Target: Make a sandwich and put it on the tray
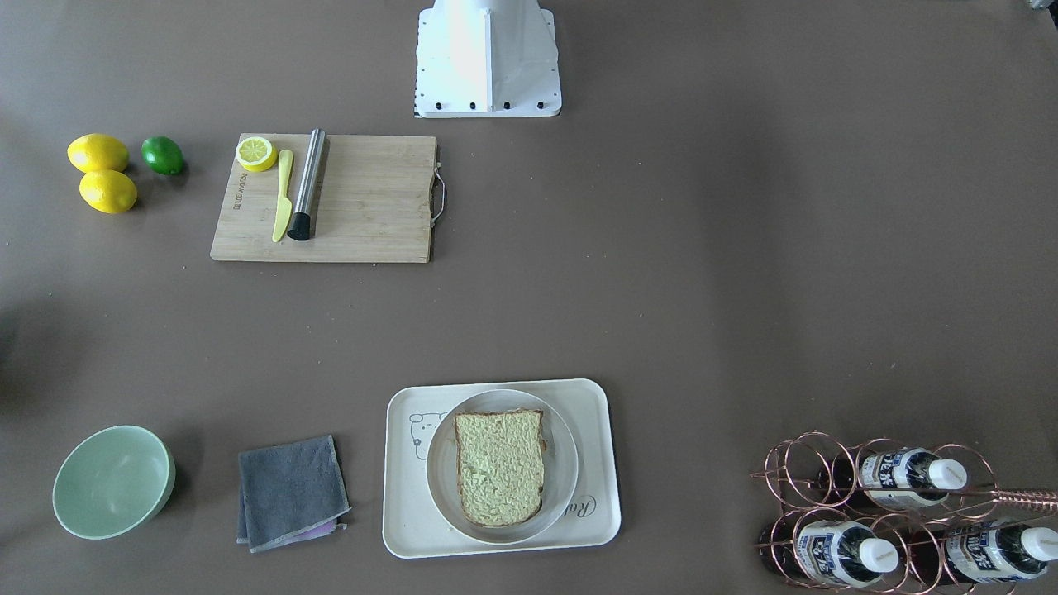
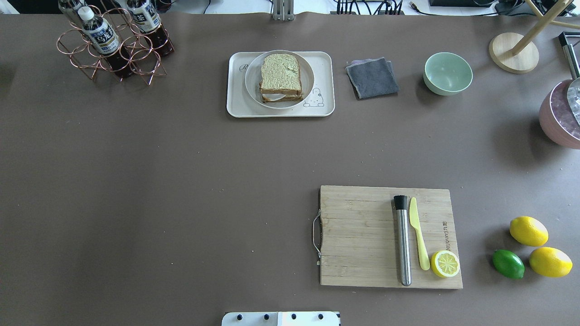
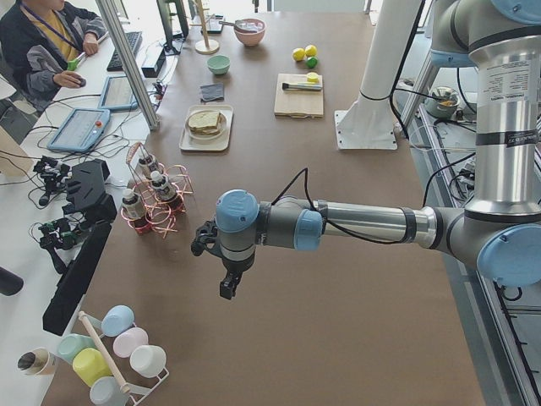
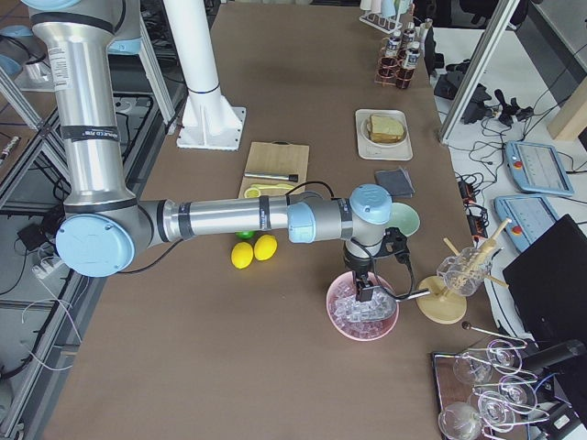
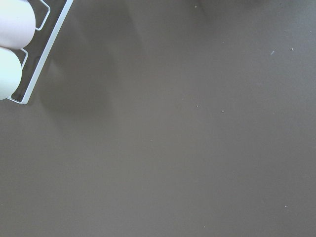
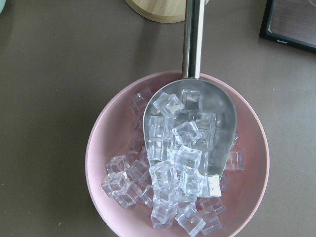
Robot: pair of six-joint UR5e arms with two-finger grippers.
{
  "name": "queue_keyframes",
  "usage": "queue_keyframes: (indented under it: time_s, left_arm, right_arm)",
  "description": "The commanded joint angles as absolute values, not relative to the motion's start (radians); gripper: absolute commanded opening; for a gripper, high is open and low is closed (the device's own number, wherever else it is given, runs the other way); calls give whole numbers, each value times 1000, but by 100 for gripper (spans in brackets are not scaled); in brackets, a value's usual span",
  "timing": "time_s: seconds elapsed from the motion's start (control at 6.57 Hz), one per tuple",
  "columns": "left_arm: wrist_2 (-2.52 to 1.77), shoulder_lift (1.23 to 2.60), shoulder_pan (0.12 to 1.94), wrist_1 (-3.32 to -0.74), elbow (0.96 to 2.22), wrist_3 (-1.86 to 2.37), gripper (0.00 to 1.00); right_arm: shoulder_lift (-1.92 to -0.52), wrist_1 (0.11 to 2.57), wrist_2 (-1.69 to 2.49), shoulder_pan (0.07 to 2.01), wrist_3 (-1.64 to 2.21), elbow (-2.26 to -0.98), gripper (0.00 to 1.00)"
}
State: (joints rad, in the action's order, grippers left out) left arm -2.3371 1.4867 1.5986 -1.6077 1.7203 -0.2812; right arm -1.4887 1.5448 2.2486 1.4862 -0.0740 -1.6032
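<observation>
Sandwich built and sitting on the tray, both arms parked far from it.

The sandwich (image 2: 281,74) lies stacked on a round plate (image 2: 250,86). The plate rests inside the cream tray (image 2: 235,108) at the far side of the tabletop (image 2: 181,181). Two slices show at its near edge with a pale sliver between them, probably the egg. From here the job looks finished, unless the sandwich is meant to sit on the tray without the plate. The left fingers (image 3: 226,289) hang over bare tabletop at one end, near a rack of cups (image 3: 118,355). The right fingers (image 4: 364,293) hover above a pink bowl (image 6: 98,158) of ice at the other end. I cannot tell whether either pair is apart or together.
</observation>
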Motion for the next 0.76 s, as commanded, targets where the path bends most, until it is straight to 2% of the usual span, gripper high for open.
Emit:
queue_keyframes:
  time_s: [0.0,0.61]
  left_arm:
    - [-2338,1485,1600,-1608,1720,-279,97]
    - [-2338,1485,1600,-1606,1714,-278,97]
  right_arm:
    - [-1489,1545,2250,1488,-71,-1609,100]
    - [-1493,1543,2264,1488,-77,-1618,100]
